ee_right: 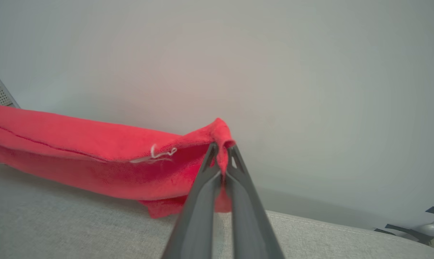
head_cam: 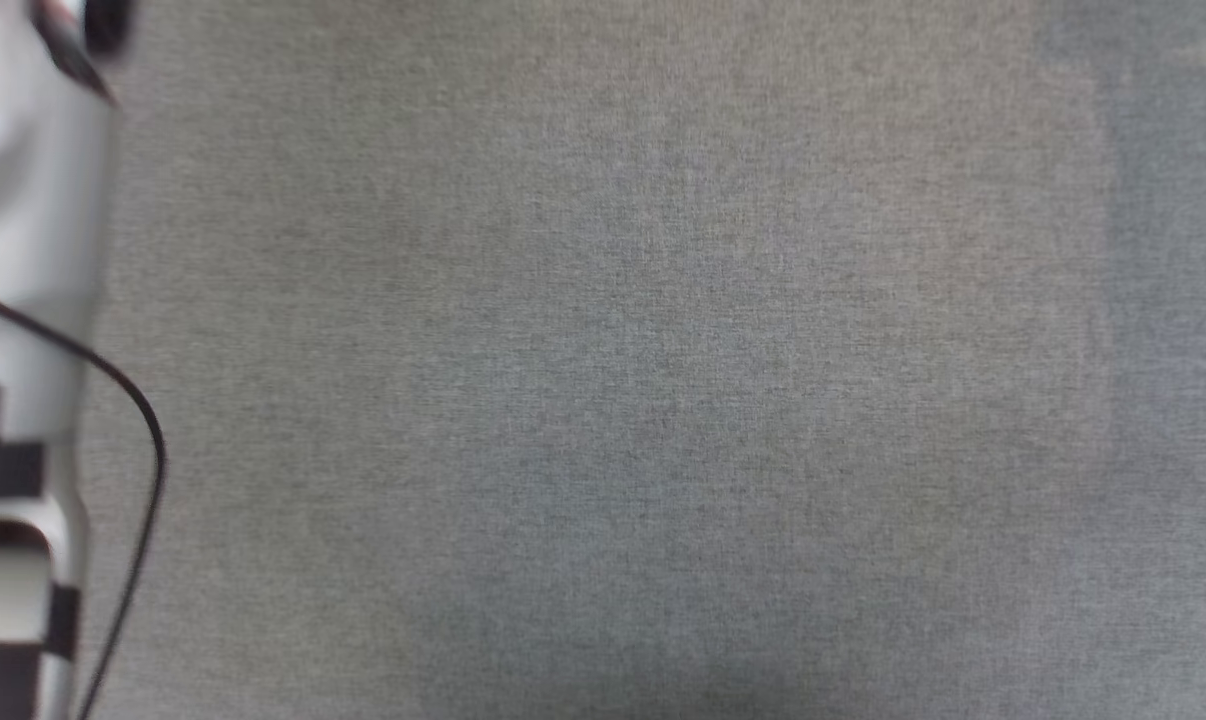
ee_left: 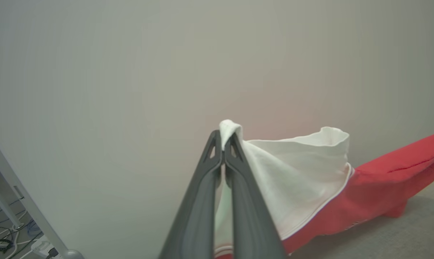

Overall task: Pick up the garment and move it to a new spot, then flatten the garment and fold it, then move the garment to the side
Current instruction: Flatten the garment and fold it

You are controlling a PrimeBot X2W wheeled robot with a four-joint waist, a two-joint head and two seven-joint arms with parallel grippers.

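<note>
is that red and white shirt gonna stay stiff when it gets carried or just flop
Probably floppy: the garment sags between its two pinched ends. Likely light, since the left gripper and right gripper hold it up by small pinches of cloth. Its white sleeve hangs open and loose, so it may swing.

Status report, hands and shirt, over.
Left hand shut on white sleeve of red jersey T-shirt. Right hand shut on red edge. Stretched over grey fabric surface. No obstruction seen.

Grey fabric surface under the jaws, pale wall beyond them. Tangled cables low down, far left of jaws.
</note>
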